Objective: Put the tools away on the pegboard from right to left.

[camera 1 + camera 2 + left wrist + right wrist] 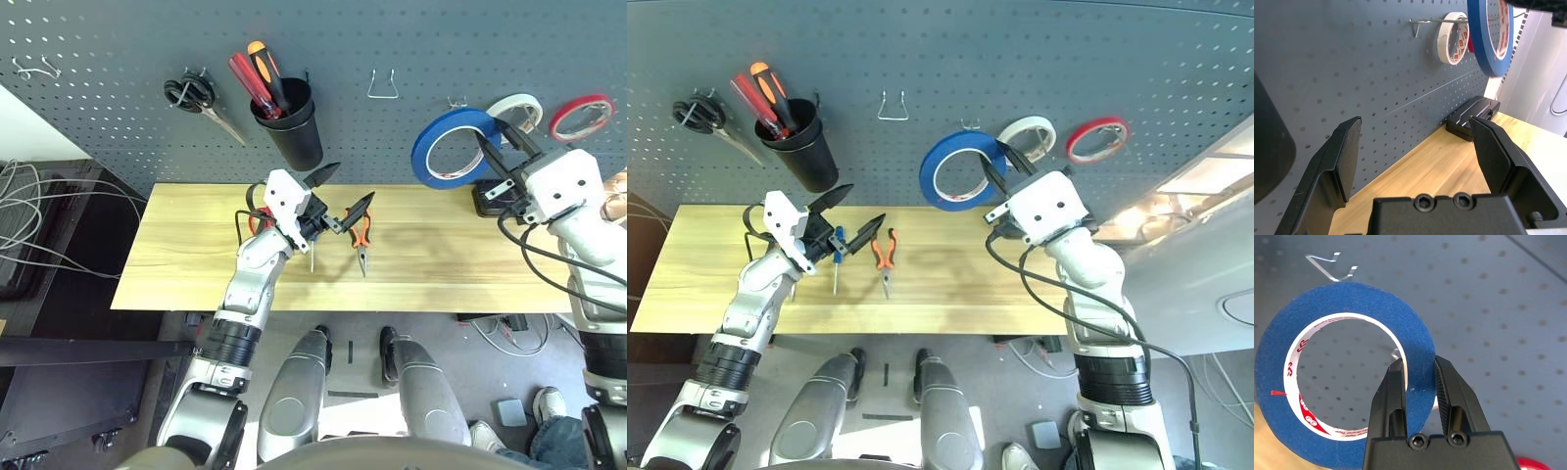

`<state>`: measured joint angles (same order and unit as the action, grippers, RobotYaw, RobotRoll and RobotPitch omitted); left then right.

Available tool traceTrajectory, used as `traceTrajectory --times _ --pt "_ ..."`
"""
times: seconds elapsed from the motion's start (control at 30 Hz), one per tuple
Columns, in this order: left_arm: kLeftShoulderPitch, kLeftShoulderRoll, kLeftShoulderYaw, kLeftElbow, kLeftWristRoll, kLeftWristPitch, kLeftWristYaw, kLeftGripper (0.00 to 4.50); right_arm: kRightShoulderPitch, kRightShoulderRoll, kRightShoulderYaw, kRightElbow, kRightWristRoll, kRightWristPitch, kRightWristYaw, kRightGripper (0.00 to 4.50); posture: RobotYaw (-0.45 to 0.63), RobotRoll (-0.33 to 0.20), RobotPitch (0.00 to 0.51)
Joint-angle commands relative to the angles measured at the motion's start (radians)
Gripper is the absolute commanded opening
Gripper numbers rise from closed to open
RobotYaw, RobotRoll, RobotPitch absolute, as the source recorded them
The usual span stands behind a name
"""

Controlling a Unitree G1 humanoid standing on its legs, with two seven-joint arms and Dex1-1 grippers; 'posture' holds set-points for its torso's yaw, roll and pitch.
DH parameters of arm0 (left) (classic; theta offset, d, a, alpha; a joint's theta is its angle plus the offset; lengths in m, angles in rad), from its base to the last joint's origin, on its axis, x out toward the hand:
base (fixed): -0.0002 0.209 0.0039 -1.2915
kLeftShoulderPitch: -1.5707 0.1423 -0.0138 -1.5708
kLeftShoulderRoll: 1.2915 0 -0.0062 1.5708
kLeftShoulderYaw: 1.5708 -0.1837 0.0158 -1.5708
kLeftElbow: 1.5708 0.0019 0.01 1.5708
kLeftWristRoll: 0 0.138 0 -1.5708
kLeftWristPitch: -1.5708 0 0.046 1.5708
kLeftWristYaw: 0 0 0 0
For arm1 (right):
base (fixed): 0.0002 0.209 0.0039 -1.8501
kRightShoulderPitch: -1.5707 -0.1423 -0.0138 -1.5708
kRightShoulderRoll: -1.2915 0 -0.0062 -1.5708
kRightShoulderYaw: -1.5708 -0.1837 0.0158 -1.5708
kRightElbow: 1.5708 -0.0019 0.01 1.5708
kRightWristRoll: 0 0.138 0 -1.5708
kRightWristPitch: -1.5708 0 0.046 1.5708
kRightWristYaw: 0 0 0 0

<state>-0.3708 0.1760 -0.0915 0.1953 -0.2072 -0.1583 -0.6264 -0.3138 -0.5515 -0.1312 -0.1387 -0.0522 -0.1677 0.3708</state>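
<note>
So the right gripper (1418, 382) has its two black fingers pinched tight on the band of the blue tape roll (453, 147), one finger inside the ring and one outside, holding it up in the air right in front of the dark grey perforated pegboard (392, 39). The roll hangs near a bent wire hook (1332, 264) on the board, but not on it. Just beside it on the board are a white tape roll (517, 110) and a red tape roll (582, 116), both hanging on pegs.

The left gripper (343, 196) is spread wide open with nothing in it, hovering above the light wooden table (196, 255) with its fingers aimed toward the board.

On the table, close under that open gripper, lie the orange-and-black-handled pliers (885, 257) and the small blue-handled screwdriver (837, 257), side by side and near each other. Something red peeks out behind the left wrist on the table, can't tell what it is from here.

Up on the board to the left there's a pair of black-handled scissors (196, 98) on a hook, and a black cup (292, 125) holding a few red and orange handled screwdrivers. A small black box (1471, 117) sits on the table against the board under the tape rolls.
</note>
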Motion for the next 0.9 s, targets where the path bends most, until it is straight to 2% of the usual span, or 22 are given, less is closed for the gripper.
traceTrajectory --times 0.03,0.27,0.53,0.77,0.9 --pt "0.005 -0.007 -0.010 0.017 0.004 -0.005 -0.008 4.50 -0.007 0.001 -0.013 -0.009 -0.019 0.022 -0.029 0.73 0.03 0.000 0.277" --pt "0.002 -0.014 -0.010 0.019 0.009 -0.005 -0.005 4.50 -0.087 0.027 0.007 0.094 -0.046 0.055 -0.084 0.73 0.04 0.000 0.276" --pt "0.008 -0.019 -0.010 0.008 0.016 -0.002 0.008 4.50 -0.190 0.061 0.048 0.293 -0.098 0.006 -0.145 0.73 0.07 0.000 0.276" --pt "0.017 -0.018 -0.009 -0.004 0.018 0.002 0.020 4.50 -0.232 0.093 0.075 0.381 -0.105 -0.011 -0.159 0.73 0.09 0.000 0.280" --pt "0.025 -0.015 -0.009 -0.013 0.018 0.004 0.026 4.50 -0.197 0.098 0.070 0.346 -0.071 -0.007 -0.126 2.04 0.09 0.000 0.285"
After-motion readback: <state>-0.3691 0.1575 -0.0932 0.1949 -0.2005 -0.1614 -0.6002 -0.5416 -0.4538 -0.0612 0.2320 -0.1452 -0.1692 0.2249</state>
